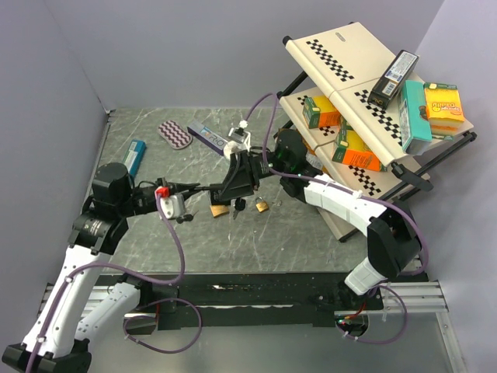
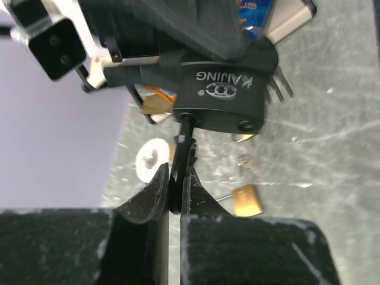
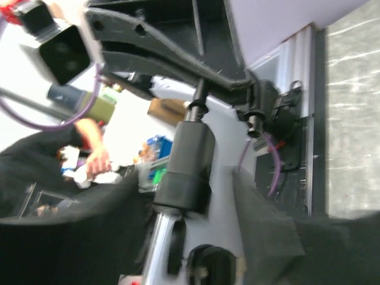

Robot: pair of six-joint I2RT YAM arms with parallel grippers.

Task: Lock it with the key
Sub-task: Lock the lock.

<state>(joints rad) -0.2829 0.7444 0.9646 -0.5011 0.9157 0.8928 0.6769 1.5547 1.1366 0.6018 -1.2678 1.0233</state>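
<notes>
- The lock (image 2: pixel 219 95) is showing a black body with pale lettering.
- The key (image 2: pixel 176 181) is showing black as well.
- The table (image 1: pixel 311 241) is displaying grey marbling with white veins.
- The shelf (image 1: pixel 349 39) is showing cream boards edged in black-and-white checks.
- An orange box (image 1: pixel 361 154), a green box (image 1: pixel 314 111), a teal box (image 1: pixel 411 116) and a yellow box (image 1: pixel 443 101) are brightening it.
- The cables (image 1: pixel 182 260) are trailing purple.
- The small padlock (image 1: pixel 262 205) is gleaming brass.
- The pad (image 1: pixel 175 134) is showing purple-and-pale stripes.

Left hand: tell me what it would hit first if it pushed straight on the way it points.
The black lock. The left hand, shut on the key, points straight at it, and the key's shaft reaches the lock's near face, so nothing else lies between.
</notes>
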